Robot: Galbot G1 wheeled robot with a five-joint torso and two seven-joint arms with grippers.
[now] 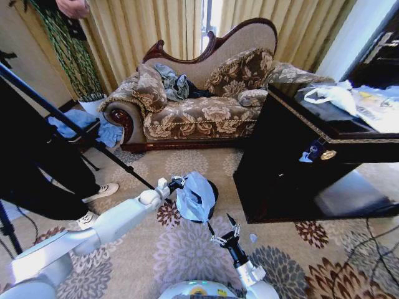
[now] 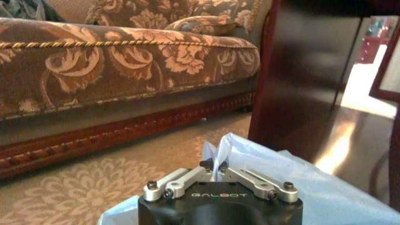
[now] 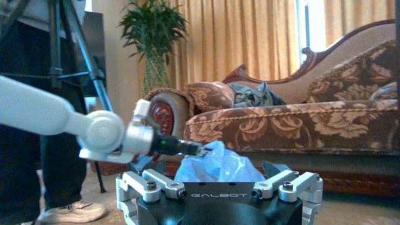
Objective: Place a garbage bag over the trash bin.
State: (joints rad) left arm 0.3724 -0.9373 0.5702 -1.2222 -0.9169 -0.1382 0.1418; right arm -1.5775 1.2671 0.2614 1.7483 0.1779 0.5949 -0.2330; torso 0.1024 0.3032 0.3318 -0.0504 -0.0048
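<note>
Carpet patterned with large flowers [image 1: 187, 249] is spreading across the head view, where the left gripper [image 1: 177, 183], at the end of a white arm reaching in from the lower left, is pinching the upper edge of the thin, crinkly, pale blue translucent garbage bag [image 1: 194, 196]. The bag is hanging over the small black round-rimmed trash bin [image 1: 214, 192], covering most of it, just beside the dark wooden table [image 1: 280, 162] and in front of the floral brocade sofa [image 1: 199, 112]. The right gripper [image 1: 227, 230] is hovering low over the carpet, near the bag but apart from it, its fingers spread wide.

From the left wrist view, the left gripper [image 2: 215, 165] is closing its fingertips together on a fold of the pale blue plastic [image 2: 300, 183], which is billowing beyond the fingers, with the sofa [image 2: 125, 61] and the table's dark side [image 2: 306, 70] behind.

From the right wrist view, the right gripper [image 3: 216, 171] is holding its fingers apart, with nothing between them. Beyond it, the left gripper [image 3: 198, 150] is gripping the bag [image 3: 218, 166] by its top edge in front of the sofa [image 3: 281, 122].
</note>
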